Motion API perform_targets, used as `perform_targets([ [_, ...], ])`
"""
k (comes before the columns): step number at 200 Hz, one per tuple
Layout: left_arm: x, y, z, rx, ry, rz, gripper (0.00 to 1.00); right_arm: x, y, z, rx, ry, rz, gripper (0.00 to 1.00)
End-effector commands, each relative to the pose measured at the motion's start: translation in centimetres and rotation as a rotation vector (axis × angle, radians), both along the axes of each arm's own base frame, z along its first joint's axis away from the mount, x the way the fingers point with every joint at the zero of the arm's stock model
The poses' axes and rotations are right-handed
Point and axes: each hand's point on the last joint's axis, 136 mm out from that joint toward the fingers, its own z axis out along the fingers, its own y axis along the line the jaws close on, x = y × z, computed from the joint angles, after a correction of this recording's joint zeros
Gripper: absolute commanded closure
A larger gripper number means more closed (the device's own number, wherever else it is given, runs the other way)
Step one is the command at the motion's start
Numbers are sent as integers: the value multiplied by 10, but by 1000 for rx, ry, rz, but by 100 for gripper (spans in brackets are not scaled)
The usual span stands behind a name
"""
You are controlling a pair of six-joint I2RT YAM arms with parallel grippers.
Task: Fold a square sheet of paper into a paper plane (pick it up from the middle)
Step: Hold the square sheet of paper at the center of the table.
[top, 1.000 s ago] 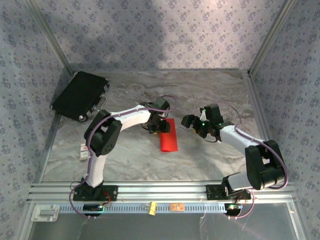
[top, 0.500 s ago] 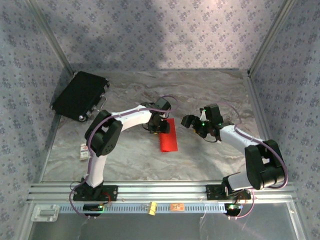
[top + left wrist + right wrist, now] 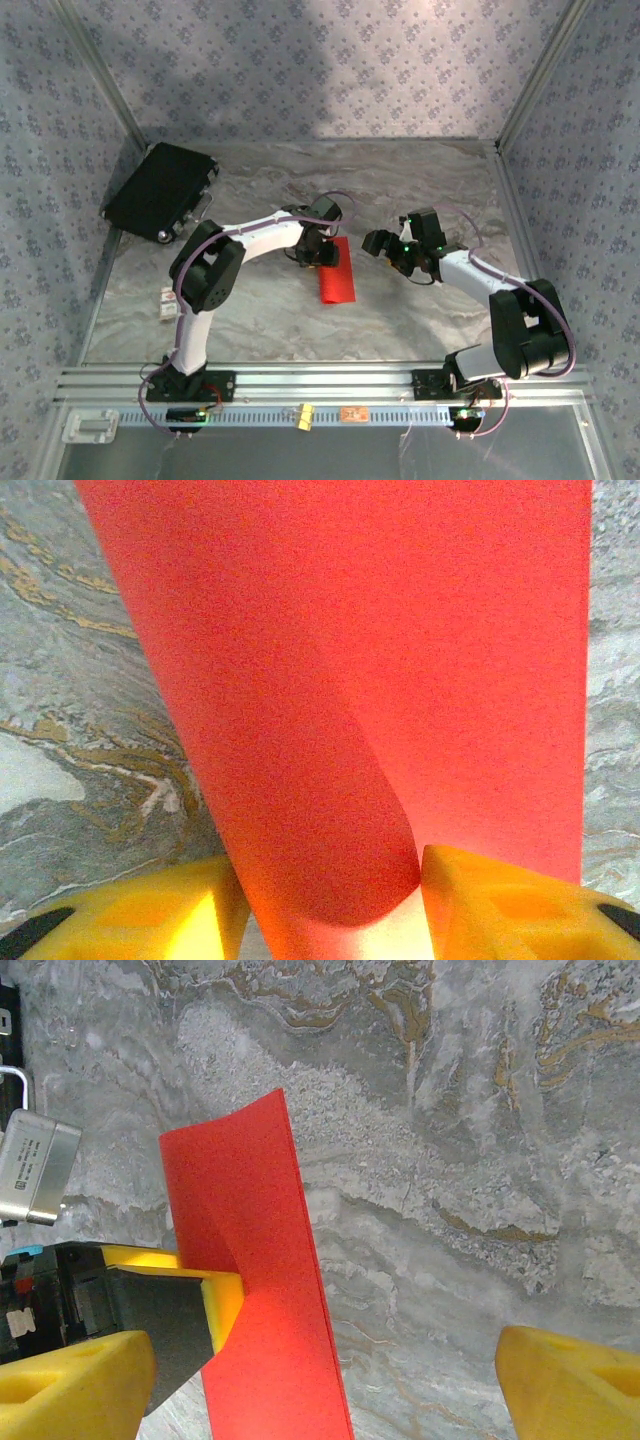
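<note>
Red, thin and plain, the square sheet of paper point(image 3: 337, 280) lies near the middle of the grey marbled table top point(image 3: 430, 180), between the 2 arms. From above we see it as a narrow upright strip rather than a full square. Its far end sits under the left gripper point(image 3: 318, 255), and its near end points toward the arm bases.

In the left wrist view the sheet point(image 3: 400, 680) runs away from the camera across the marble. One side of it curls over the other into a soft roll, and we cannot tell whether a crease has been set. The 2 yellow fingers point(image 3: 480, 900) of the left gripper point(image 3: 330, 905) are partly closed, with the bowed end of the paper squeezed between them and touching both pads.

The right gripper point(image 3: 378, 242) hovers just to the right of the sheet, apart from it. Its wrist view shows its jaws spread wide, with nothing held between them. The red strip point(image 3: 255, 1260) lies to its left, and one of the left gripper's yellow fingers point(image 3: 225, 1295) presses on the strip's edge.

A black rectangular case point(image 3: 160, 188) rests in the far left corner, well away from the paper.
</note>
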Motion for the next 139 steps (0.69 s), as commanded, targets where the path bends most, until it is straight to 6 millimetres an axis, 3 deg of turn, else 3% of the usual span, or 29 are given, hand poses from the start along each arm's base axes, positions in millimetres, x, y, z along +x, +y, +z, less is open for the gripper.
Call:
perform_targets([
  [1, -1, 36, -31, 162, 22, 27, 49, 0, 4, 3, -5, 3, 24, 10],
  [101, -1, 36, -36, 172, 29, 17, 48, 0, 9, 0, 3, 9, 41, 11],
  [120, -2, 37, -37, 173, 32, 17, 48, 0, 12, 0, 10, 10, 55, 16],
  [139, -2, 37, -38, 174, 34, 19, 48, 0, 16, -2, 26, 12, 68, 29],
])
